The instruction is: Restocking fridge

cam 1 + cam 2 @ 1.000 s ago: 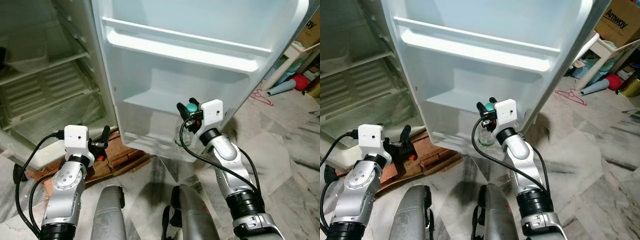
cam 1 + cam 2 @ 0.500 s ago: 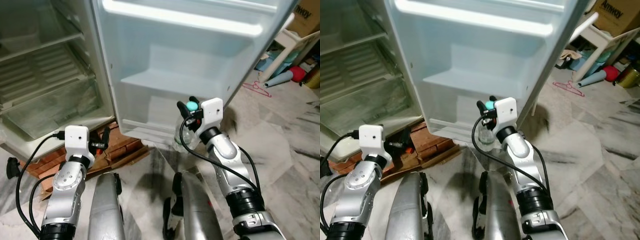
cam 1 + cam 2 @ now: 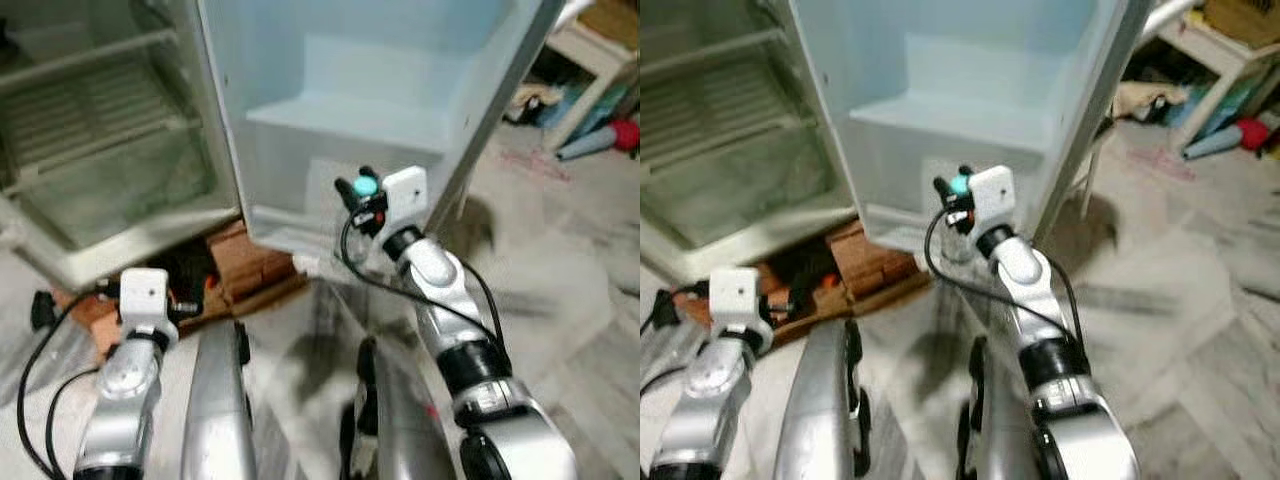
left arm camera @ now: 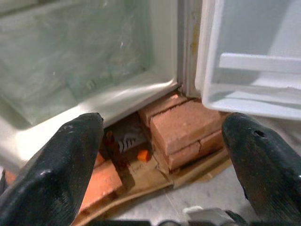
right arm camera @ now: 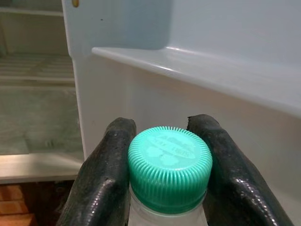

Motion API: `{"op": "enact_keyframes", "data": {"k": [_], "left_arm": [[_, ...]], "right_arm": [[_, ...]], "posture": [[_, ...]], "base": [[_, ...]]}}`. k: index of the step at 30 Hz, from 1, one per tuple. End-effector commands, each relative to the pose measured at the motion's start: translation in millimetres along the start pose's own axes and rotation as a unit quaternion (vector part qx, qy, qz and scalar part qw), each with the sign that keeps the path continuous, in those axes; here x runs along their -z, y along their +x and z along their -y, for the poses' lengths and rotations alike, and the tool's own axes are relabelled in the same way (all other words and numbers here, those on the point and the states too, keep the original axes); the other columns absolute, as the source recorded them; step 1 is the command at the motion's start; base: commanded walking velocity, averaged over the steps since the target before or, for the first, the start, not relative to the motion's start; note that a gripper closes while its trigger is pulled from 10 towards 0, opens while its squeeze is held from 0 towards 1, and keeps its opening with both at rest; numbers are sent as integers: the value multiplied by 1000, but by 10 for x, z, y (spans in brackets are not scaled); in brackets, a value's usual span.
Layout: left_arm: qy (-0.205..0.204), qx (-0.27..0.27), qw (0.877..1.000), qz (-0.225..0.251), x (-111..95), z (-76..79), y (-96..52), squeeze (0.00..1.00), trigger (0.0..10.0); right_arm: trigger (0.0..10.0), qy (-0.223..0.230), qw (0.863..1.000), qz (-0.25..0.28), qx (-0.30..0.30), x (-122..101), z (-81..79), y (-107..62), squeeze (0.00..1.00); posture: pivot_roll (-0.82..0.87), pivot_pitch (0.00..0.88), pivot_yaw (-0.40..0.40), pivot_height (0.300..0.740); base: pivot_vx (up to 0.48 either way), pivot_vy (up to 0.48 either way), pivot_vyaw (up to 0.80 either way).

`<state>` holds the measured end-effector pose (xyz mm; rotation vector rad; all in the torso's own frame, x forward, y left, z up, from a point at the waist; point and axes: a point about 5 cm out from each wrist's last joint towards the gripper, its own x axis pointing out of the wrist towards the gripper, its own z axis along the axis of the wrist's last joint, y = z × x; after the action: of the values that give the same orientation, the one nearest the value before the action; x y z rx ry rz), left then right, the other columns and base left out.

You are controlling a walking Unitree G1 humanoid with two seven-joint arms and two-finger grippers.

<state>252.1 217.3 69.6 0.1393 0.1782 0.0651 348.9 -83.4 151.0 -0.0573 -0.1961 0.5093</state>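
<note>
Here the right gripper [image 5: 167, 188] clamps a bottle [image 5: 170, 168] by its green cap, near the fridge door [image 3: 330, 90], apparently for shelving; left gripper [image 4: 160, 160] spread wide, empty.

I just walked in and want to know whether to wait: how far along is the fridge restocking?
Early on. Done: the fridge door stands open, and the right gripper is shut on a clear bottle by its green cap, level with the lower door shelf. In hand: carrying that bottle toward the door. Left: setting it down; the door shelf and inner shelves look bare. The left gripper hangs open by the bricks.
</note>
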Motion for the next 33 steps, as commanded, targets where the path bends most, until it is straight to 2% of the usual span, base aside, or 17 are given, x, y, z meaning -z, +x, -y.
{"op": "enact_keyframes", "data": {"k": [1, 7, 13, 16, 18, 19, 22, 24, 28, 30, 33], "left_arm": [[5, -5, 1000, 0, -10, 2, -36, 0, 10000], [7, -10, 1000, -7, 14, 8, -124, 0, 10000], [11, -16, 1000, -12, 13, -20, -238, 0, 10000], [12, -21, 1000, -13, 6, -48, -296, 0, 10000], [13, -23, 1000, -11, -5, -55, -305, 0, 10000], [14, -28, 999, -8, -32, -71, -328, 0, 10000], [13, -32, 999, -7, -45, -89, -375, 0, 10000], [15, -39, 999, -10, -32, -118, -434, 0, 10000], [17, -43, 999, -12, -29, -137, -512, 0, 10000], [19, -47, 999, -15, -31, -155, -567, 0, 10000], [21, -47, 999, -15, -49, -158, -592, 0, 10000]], "right_arm": [[10000, -23, 999, 21, -8, -112, 60, 71, 0], [10000, -48, 998, 45, -11, -280, 119, 242, 0], [10000, -68, 994, 87, 21, -550, 238, 390, 0], [10000, -105, 990, 90, 30, -562, 292, 386, 0], [10000, -112, 990, 86, 29, -543, 303, 383, 0], [10000, -144, 986, 79, 24, -512, 318, 370, 0], [10000, -176, 981, 78, 16, -491, 314, 355, 0], [10000, -219, 972, 83, 4, -490, 285, 353, 0], [10000, -254, 962, 100, -1, -532, 264, 357, 0], [10000, -278, 953, 120, 3, -614, 252, 391, 0], [10000, -283, 952, 118, 7, -616, 242, 413, 0]], "posture": [[116, 233, -80, 551], [128, 268, -83, 551], [147, 309, -89, 551], [158, 331, -93, 551], [161, 337, -95, 551], [164, 354, -97, 551], [165, 369, -101, 551], [166, 392, -104, 551], [174, 415, -105, 551], [182, 432, -103, 551], [191, 445, -104, 551]], "base": [[0, 0, 0], [0, 0, 0], [0, 0, 0], [0, 0, 0], [0, 0, 0], [0, 0, 0], [0, 0, 0], [0, 0, 0], [0, 0, 0], [0, 0, 0], [0, 0, 0]]}}
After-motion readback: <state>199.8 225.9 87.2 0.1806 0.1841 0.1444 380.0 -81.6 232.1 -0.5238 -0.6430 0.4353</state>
